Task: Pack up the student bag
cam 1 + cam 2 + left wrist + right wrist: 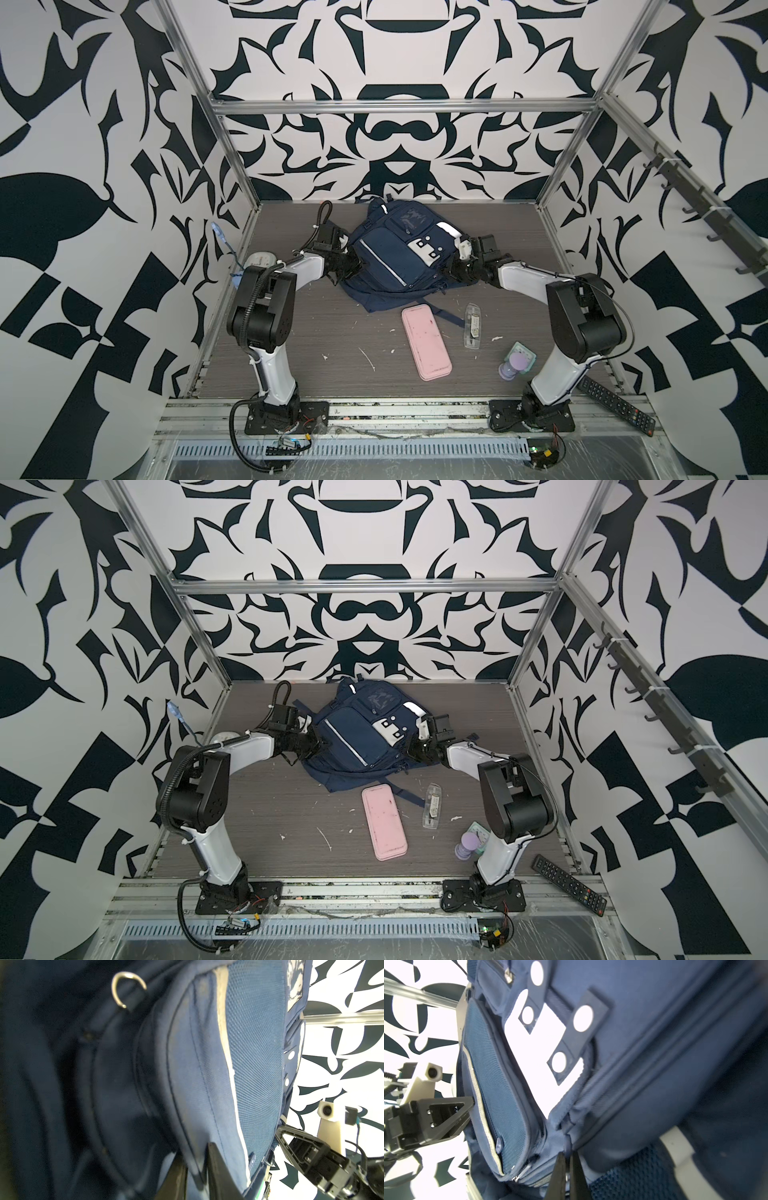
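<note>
Black fingers of my left gripper (196,1155) crowd the left wrist view, pinching a piped fold at the rim of the student bag (249,1064), on its front pocket. My right gripper (568,1153) is pressed almost together on a thin piece at the bag's opposite seam; fabric or zip tab, I cannot tell. I judge these two side grips are meant to steady and raise the bag so a pocket can be opened.

In both top views the bag lies front-up near the desk's (316,332) far edge, about midway, but my wrists hide the fingertips there. Only those views show the loose things between the bag and the front edge, toward the right: a pink case (426,341), a clear case (473,326) and a purple bottle (512,368).
</note>
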You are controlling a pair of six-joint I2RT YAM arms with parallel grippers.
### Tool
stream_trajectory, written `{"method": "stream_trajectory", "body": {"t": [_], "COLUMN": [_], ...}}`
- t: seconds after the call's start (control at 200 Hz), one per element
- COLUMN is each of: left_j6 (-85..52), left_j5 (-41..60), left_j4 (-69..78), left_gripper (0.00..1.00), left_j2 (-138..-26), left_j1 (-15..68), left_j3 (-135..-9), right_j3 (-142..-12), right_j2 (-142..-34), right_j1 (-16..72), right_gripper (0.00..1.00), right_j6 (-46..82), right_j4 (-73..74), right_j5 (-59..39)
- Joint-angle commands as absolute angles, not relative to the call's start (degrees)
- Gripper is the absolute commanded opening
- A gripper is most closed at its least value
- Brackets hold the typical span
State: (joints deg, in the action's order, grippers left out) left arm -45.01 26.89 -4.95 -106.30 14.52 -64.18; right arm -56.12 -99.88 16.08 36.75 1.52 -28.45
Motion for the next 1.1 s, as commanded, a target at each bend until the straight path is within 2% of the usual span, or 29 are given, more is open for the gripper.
{"method": "stream_trajectory", "body": {"t": [0.0, 0.58, 0.905, 0.99, 1.095], "left_j6": [-46.0, -49.3, -50.4, -50.4, -50.2], "left_j5": [27.4, 27.8, 27.8, 27.7, 27.8], "left_j4": [-3.9, -0.4, -0.2, -0.3, -0.4], "left_gripper": [0.21, 0.24, 0.3, 0.28, 0.18], "left_j2": [-107.1, -107.0, -108.1, -107.1, -106.0], "left_j1": [14.5, 17.4, 19.5, 19.5, 19.2], "left_j3": [-63.8, -61.7, -64.2, -64.1, -64.0], "right_j3": [-57.2, -65.2, -72.3, -72.9, -72.3], "right_j2": [-97.5, -93.6, -97.7, -98.2, -97.4], "right_j1": [19.6, 35.7, 43.9, 44.1, 44.0], "right_gripper": [0.0, 0.0, 0.0, 0.0, 0.0], "right_j6": [31.7, 25.3, 25.3, 25.2, 24.9], "right_j4": [3.1, -1.1, -4.6, -5.6, -5.5], "right_j5": [-25.7, -12.3, -7.2, -6.2, -5.2]}}
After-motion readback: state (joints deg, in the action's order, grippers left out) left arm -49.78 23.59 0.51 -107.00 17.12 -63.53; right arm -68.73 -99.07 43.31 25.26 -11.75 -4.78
